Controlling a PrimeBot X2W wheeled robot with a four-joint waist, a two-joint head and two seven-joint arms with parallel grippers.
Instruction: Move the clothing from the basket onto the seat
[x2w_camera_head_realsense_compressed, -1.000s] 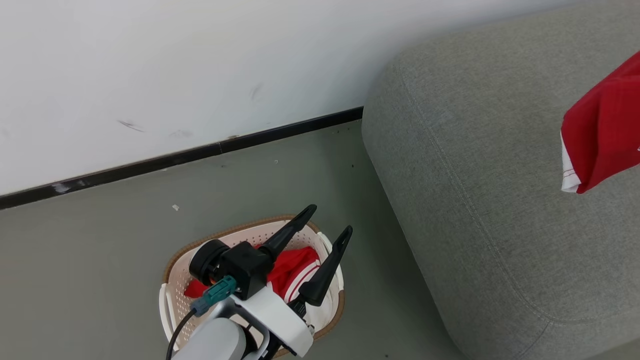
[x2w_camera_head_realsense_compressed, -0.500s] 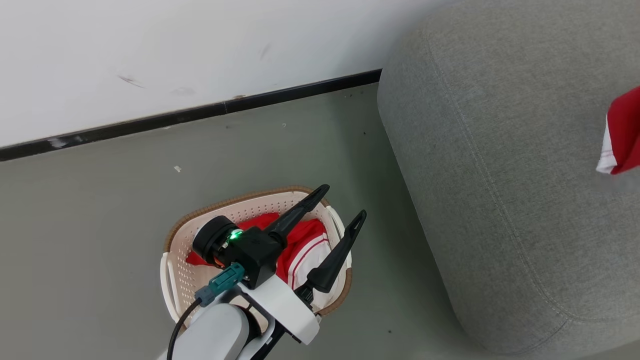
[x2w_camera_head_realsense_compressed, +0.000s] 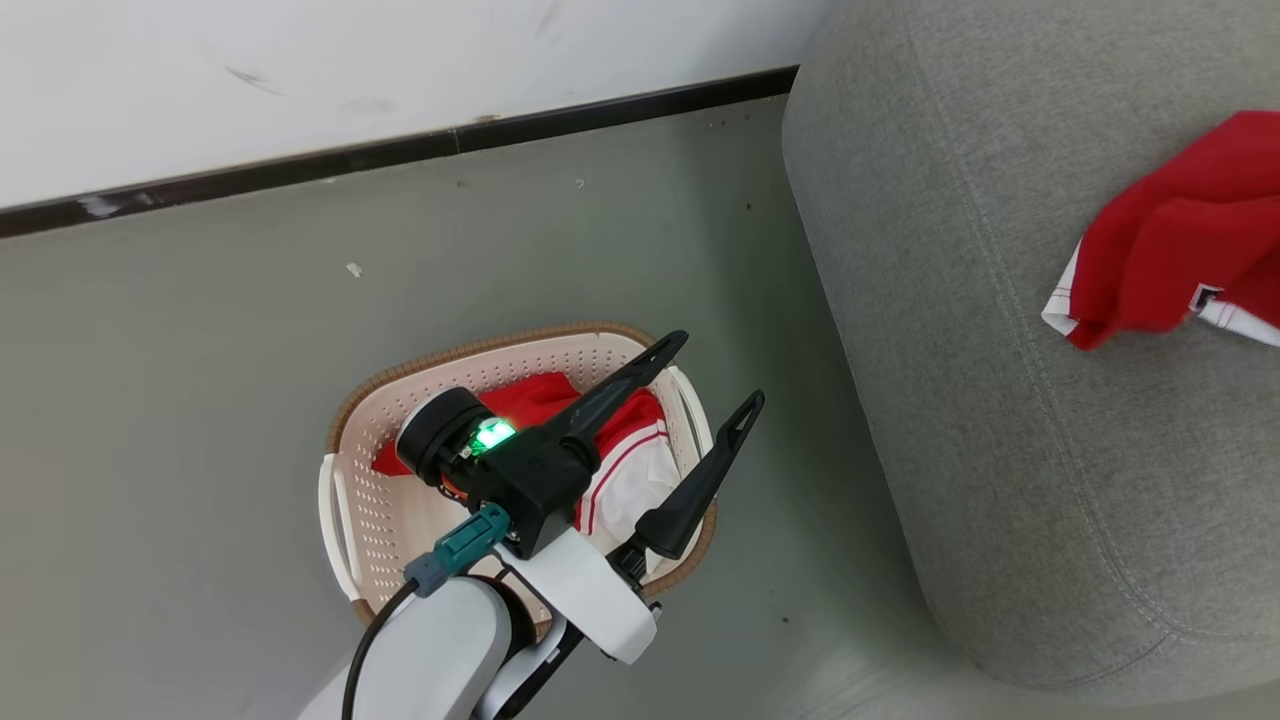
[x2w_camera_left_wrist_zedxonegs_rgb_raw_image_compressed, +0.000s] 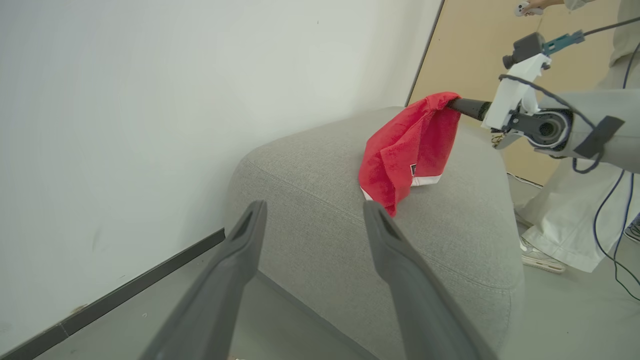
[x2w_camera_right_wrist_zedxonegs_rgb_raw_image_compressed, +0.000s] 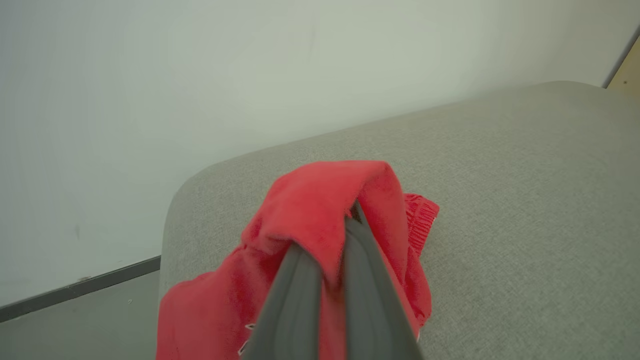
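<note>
Head, left wrist and right wrist views. The right gripper (x2w_camera_right_wrist_zedxonegs_rgb_raw_image_compressed: 350, 216), its two dark fingers pressed together, held a crumpled red fabric garment with white trim (x2w_camera_left_wrist_zedxonegs_rgb_raw_image_compressed: 406, 147) by an upper fold. The garment hung over the large grey-green upholstered seat cushion with rounded corners (x2w_camera_head_realsense_compressed: 1000, 420), near the corner by the wall. Whether its lower edge touched the cushion could not be told. The left gripper (x2w_camera_head_realsense_compressed: 718, 369) hung above the oval cream perforated plastic basket with a brown woven-look rim (x2w_camera_head_realsense_compressed: 478, 352), its fingers spread wide and holding nothing. A second red garment with a white panel and red-and-white striped trim (x2w_camera_head_realsense_compressed: 625, 470) lay inside the basket, partly hidden by that gripper. The basket stood on the grey floor (x2w_camera_head_realsense_compressed: 200, 350), near the seat's left side and apart from the white wall (x2w_camera_head_realsense_compressed: 300, 60) with its black skirting strip (x2w_camera_head_realsense_compressed: 400, 152). In the left wrist view, a person's pale trouser leg (x2w_camera_left_wrist_zedxonegs_rgb_raw_image_compressed: 565, 215) showed beyond the seat.
</note>
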